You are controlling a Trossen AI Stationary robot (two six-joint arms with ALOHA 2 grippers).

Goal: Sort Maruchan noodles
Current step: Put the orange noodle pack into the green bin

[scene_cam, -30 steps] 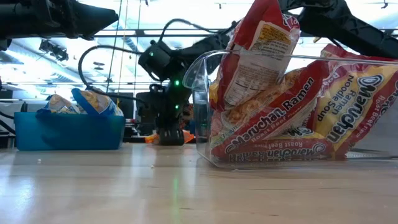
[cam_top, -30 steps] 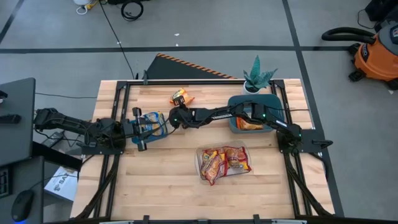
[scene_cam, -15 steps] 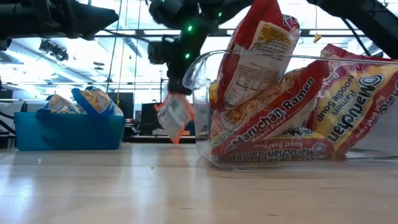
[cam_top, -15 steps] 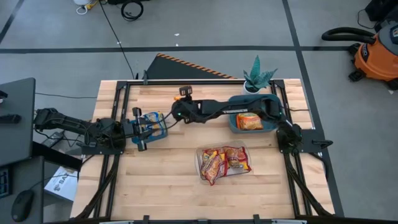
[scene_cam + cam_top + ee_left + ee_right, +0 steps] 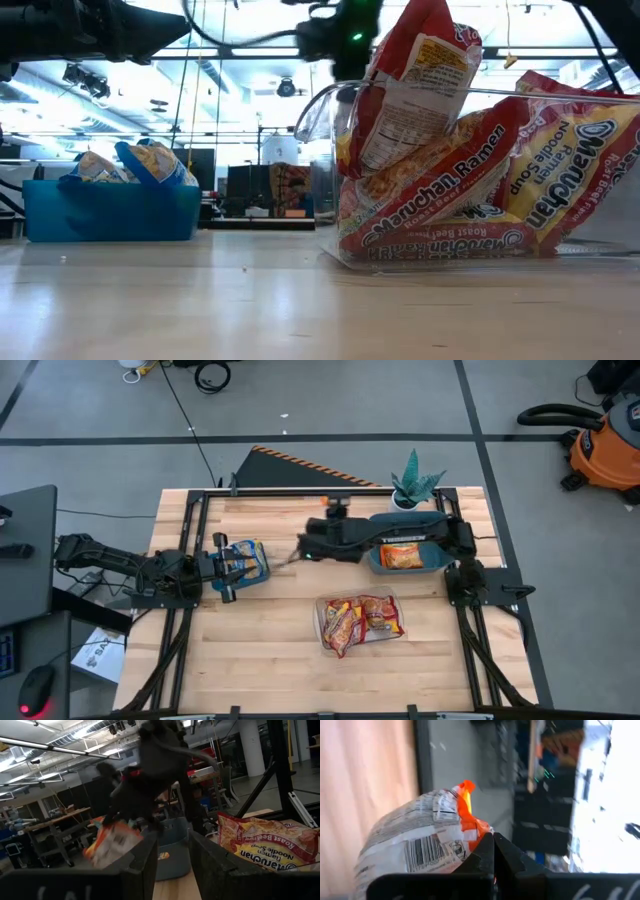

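**A:** So, mid-carry then? Which step?

**B:** Yep, transport leg. Right gripper [image 5: 303,550] clamped tight on an orange-trim packet [image 5: 420,847], up off the wood, just left of centre in the high view. Barcode side facing the wrist camera.

**A:** Next move?

**B:** Probably swinging right over the grey-blue bin [image 5: 405,570] at upper right, already home to one orange packet, then opening up above it. Needs enough height to clear the rim. Not the clear bin [image 5: 320,200], full of red packets [image 5: 360,622].

**A:** Left side?

**B:** Left gripper [image 5: 228,568] parked at the blue bin [image 5: 110,215] on the left, fingers apart, holding nothing.

**A:** Changed from a second back?

**B:** Was down on that packet near the top-centre table edge. Now lifted and shifted right, with bare wood up there.
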